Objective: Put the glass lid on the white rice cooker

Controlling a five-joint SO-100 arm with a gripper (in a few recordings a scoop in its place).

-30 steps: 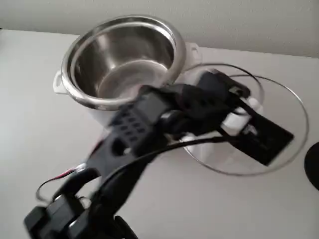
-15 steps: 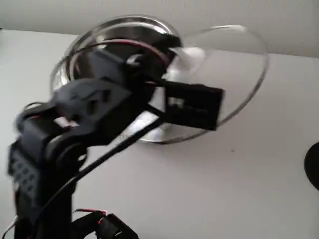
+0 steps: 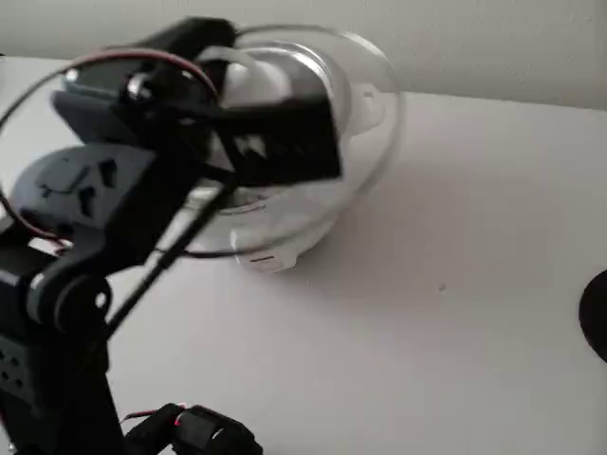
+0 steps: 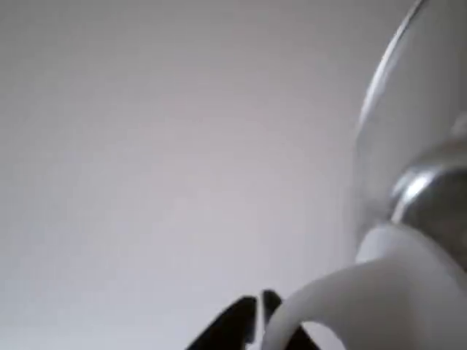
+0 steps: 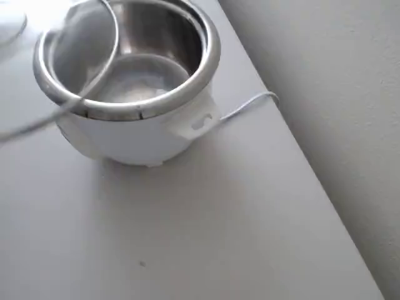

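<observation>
Since half a second ago, the black arm [image 3: 114, 218] has swung left in the overhead view, carrying the glass lid [image 3: 365, 104] from beside the white rice cooker [image 3: 270, 258] to a spot above it. The table [image 3: 455, 322] is plain white and meets a pale wall behind the cooker. In the fixed view, the cooker [image 5: 134, 134] stands with its steel pot open, a white handle toward the table edge and a thin cord trailing from it; the lid's rim [image 5: 94, 81] crosses over the pot's left part, held off the cooker's rim. The gripper [image 3: 261, 142] is clamped on the lid's white knob, tilting the glass toward the camera.
</observation>
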